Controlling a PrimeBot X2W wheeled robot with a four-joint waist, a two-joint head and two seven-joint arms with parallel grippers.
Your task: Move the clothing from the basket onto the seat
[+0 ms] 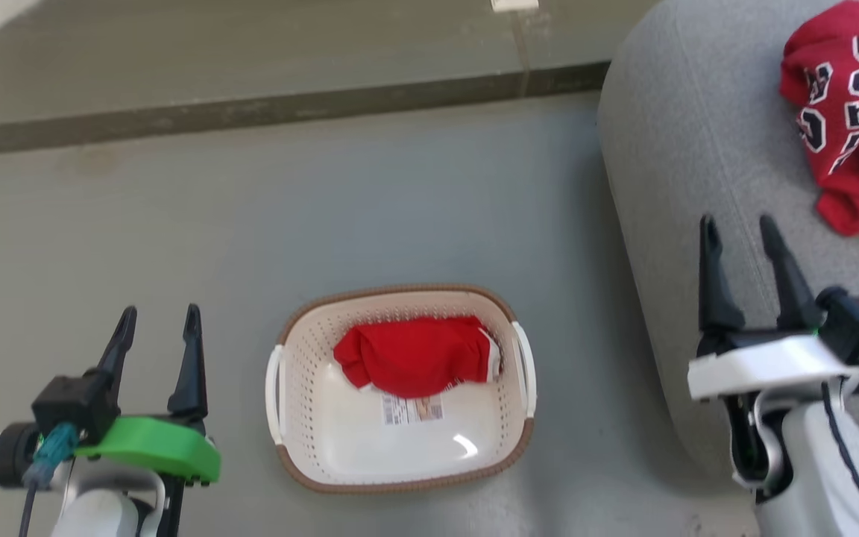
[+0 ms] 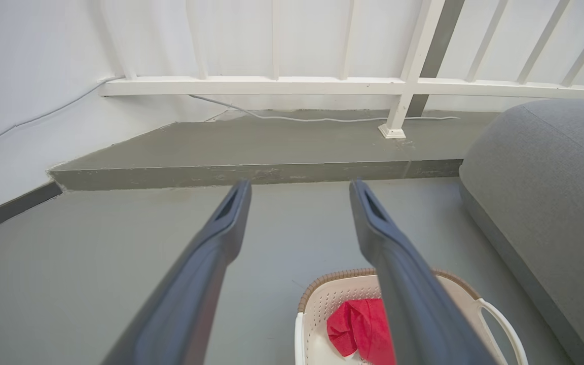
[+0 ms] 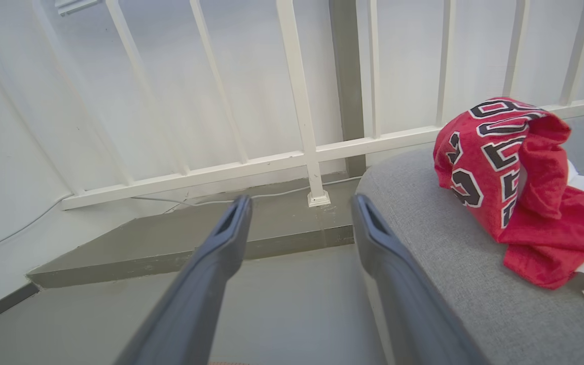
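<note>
Left gripper (image 1: pixel 161 309) is wide open with nothing in it, fingers pointing away from the robot over the floor (image 1: pixel 176 239), off to the left of the basket (image 1: pixel 303 350). Right gripper (image 1: pixel 737 221) is the same deal: jaws spread and empty, hanging over the near left edge of the seat (image 1: pixel 675 171).

The basket sits on the floor between the two grippers, close to the seat's left edge but with a strip of floor showing between them. The plain red top (image 1: pixel 414 354) is bunched up at the far end of the basket and reaches nearly from wall to wall. A sticker (image 1: pixel 412 409) on the basket bottom pokes out just under its near edge. From the left wrist you can see that same far end of the basket, with the red fabric tucked partly behind one finger.

The jersey (image 1: pixel 851 112) is on the seat, crumpled in a heap toward the far right, numerals facing up and all folded over. A white strip hangs out at its near edge. It might be trim or a tag, and the head view is too soft for me to call it.

Past the floor there's a raised step (image 1: pixel 250 112) with a white railing (image 2: pixel 271 86) standing on it.
</note>
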